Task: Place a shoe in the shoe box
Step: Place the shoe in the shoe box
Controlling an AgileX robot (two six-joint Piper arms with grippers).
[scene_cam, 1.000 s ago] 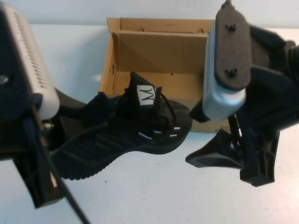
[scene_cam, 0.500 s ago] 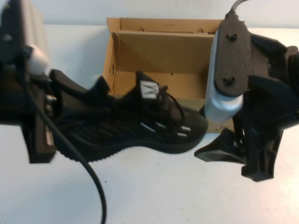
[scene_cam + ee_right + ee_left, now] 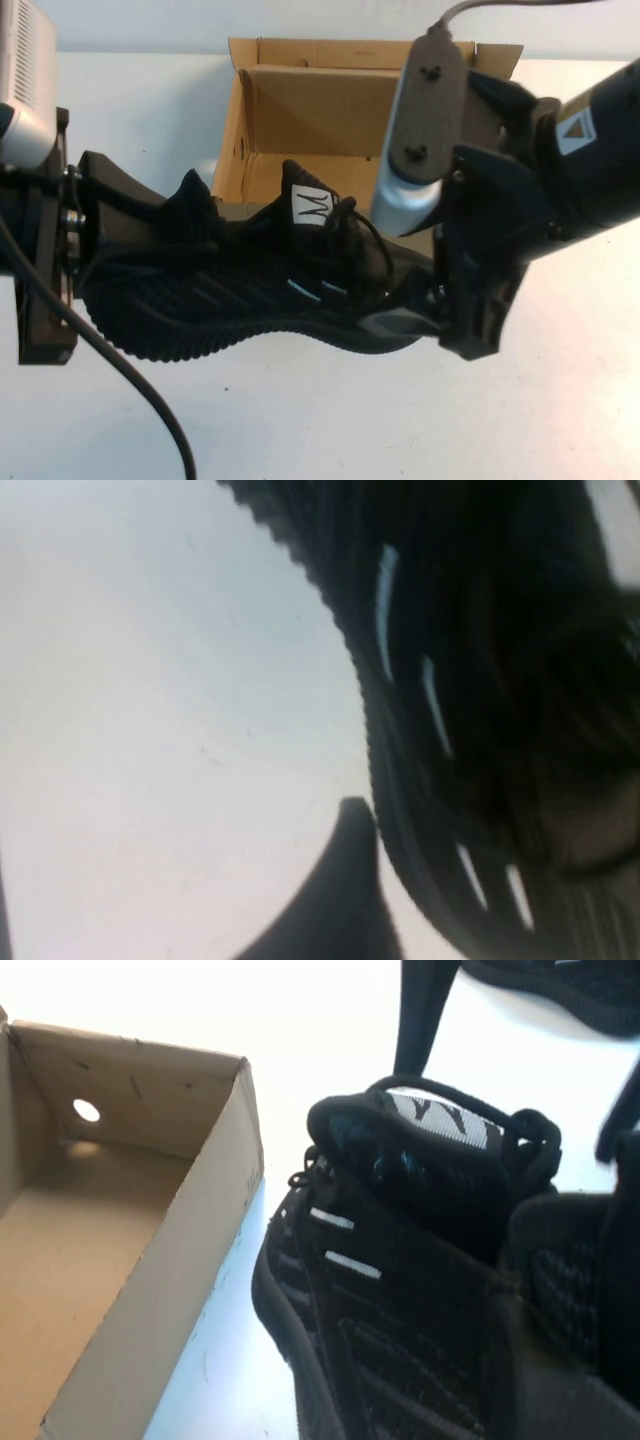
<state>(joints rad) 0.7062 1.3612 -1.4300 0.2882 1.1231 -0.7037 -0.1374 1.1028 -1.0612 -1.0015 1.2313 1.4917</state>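
The shoe point(image 3: 250, 290) is held at its heel, pinched by the left end effector point(image 3: 150, 215), before the shoe box point(image 3: 320, 120) at the bench's far edge. The right end effector point(image 3: 425, 315), spread, is set at the toe. Closing it on the toe is called for next.

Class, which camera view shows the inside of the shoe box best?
The left wrist view: the shoe box shows its bare floor and a round wall hole. The high view's box sits partly behind the shoe. The right wrist view shows none.
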